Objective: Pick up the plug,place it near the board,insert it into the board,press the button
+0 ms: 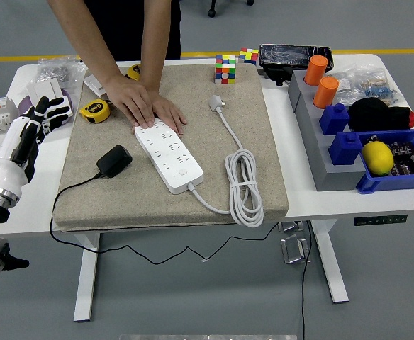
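Note:
A black plug adapter (114,161) lies on the beige mat (256,142), its thin black cord running off the mat's left edge. Just right of it the white power strip (168,154) lies diagonally, its white cable (244,185) coiled at the right and ending in a white plug (215,103). A person's hand (144,103) presses flat on the strip's far end. My left hand (35,124) hovers over the table's left edge, left of the mat, fingers spread and empty. The right hand is out of view.
A yellow tape measure (94,111) sits at the mat's far left. Two puzzle cubes (225,69) stand at the back. On the right are a grey stand (313,138) with orange cylinders (316,69), blue blocks and a blue bin (398,166) with a lemon (378,156).

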Controlling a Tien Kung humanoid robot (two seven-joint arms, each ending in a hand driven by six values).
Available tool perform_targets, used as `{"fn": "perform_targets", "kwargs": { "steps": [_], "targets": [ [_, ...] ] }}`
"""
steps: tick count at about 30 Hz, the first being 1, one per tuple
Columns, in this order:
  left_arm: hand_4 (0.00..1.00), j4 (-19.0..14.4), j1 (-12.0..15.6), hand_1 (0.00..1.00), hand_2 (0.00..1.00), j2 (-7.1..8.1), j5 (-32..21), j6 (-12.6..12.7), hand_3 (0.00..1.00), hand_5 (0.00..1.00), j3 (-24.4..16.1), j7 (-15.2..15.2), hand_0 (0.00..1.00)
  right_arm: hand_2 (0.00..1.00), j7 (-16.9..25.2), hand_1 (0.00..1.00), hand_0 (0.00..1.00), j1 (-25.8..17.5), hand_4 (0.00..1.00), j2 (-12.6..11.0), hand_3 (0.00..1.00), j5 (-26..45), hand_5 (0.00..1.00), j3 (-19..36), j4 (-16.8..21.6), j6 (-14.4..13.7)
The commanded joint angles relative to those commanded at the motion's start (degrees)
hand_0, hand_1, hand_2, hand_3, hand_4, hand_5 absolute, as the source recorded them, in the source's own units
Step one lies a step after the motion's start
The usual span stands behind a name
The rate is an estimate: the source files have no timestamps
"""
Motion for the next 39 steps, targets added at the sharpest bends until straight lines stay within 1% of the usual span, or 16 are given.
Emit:
{"fn": "perform_targets", "kwargs": {
  "steps": [1,7,8,11,18,20,22,25,26,29,31,32,33,37,38,39],
  "targets": [
    [0.998,0.1,-0.3,0.852,0.818,0.12,0.6,0.0,0.833,0.841,0.2,-0.1,0.863,0.776,0.0,0.798,0.818,0.2,0.998,-0.1,0.805,-0.1,0.998,0.1,0.1,0.0],
    [0.998,1.1,-6.6,0.852,0.818,1.13,12.9,1.1,0.833,0.841,2.0,-2.1,0.863,0.776,-0.1,0.798,0.818,3.1,0.998,-2.1,0.805,-1.2,0.998,1.8,1.0,0.0],
    [0.998,1.3,-7.5,0.933,0.898,1.21,15.5,1.3,0.891,0.728,2.3,-2.4,0.886,0.776,-0.1,0.798,0.818,3.4,0.998,-2.4,0.804,-1.3,0.998,1.9,1.1,0.0],
    [0.998,2.0,-9.6,0.933,0.898,1.4,22.6,2.1,0.891,0.728,2.8,-3.4,0.886,0.776,-0.1,0.798,0.818,4.4,0.998,-3.6,0.804,-0.7,0.998,2.0,1.2,-0.1],
    [0.998,3.7,-11.3,0.965,0.935,1.21,38.0,3.6,0.918,0.695,3.2,-4.9,0.92,0.776,0.1,0.798,0.818,5.1,0.998,-4.4,0.804,0.1,0.998,1.6,1.3,-0.3],
    [0.998,4.4,-11.3,0.945,0.92,0.96,36.6,4.7,0.905,0.723,3.5,-5.1,0.889,0.778,0.4,0.798,0.816,5.1,0.998,-4.5,0.811,0.1,0.998,1.5,1.6,-0.9],
    [0.998,5.4,-11.5,0.945,0.92,0.6,33.6,7.8,0.905,0.723,4.6,-5.6,0.889,0.778,1.8,0.798,0.816,5.3,0.998,-5.0,0.811,1.0,0.998,0.4,1.9,-2.9],
    [0.998,6.1,-11.2,0.945,0.92,0.38,31.4,11.1,0.905,0.723,6.0,-6.3,0.889,0.778,5.5,0.798,0.816,5.5,0.998,-5.8,0.811,0.1,0.998,0.0,2.7,-7.7],
    [0.998,6.2,-11.0,0.908,0.883,0.34,31.0,11.4,0.886,0.793,6.4,-6.4,0.849,0.818,7.1,0.828,0.835,5.5,0.998,-6.2,0.852,-0.4,0.998,-0.4,3.1,-9.8],
    [0.998,6.4,-10.5,0.908,0.883,0.16,30.2,11.8,0.886,0.793,7.1,-6.5,0.849,0.818,11.8,0.828,0.835,5.6,0.998,-7.0,0.852,-1.7,0.998,-1.0,3.8,-10.4],
    [0.998,6.3,-10.1,0.908,0.883,-0.03,30.7,12.3,0.886,0.793,7.2,-6.5,0.849,0.818,12.9,0.828,0.835,5.2,0.998,-7.7,0.852,-3.1,0.998,0.4,4.3,-10.4],
    [0.998,6.3,-10.0,0.908,0.875,-0.1,31.0,12.5,0.881,0.783,7.2,-6.5,0.833,0.72,11.9,0.737,0.77,4.8,0.998,-8.3,0.751,-4.4,0.972,1.4,4.7,-10.4],
    [0.998,6.3,-10.0,0.908,0.875,-0.13,31.1,12.5,0.881,0.783,7.3,-6.4,0.833,0.72,9.9,0.737,0.77,4.4,0.998,-9.0,0.751,-6.5,0.972,2.6,5.2,-10.2],
    [0.998,6.3,-10.1,0.908,0.875,-0.05,31.4,12.0,0.881,0.783,7.3,-6.1,0.833,0.72,-0.1,0.737,0.77,3.4,0.998,-11.2,0.751,-14.0,0.972,6.2,4.9,-0.3],
    [0.998,6.4,-10.1,0.885,0.855,-0.04,31.6,11.6,0.858,0.777,7.2,-5.9,0.821,0.716,-2.7,0.732,0.771,3.3,0.998,-11.5,0.71,-14.0,0.882,6.4,4.6,2.3],
    [0.998,6.4,-10.1,0.885,0.855,-0.03,31.7,11.2,0.858,0.777,7.1,-5.8,0.821,0.716,-4.9,0.732,0.771,3.2,0.998,-11.7,0.71,-13.8,0.882,6.6,4.4,4.6]
  ]
}}
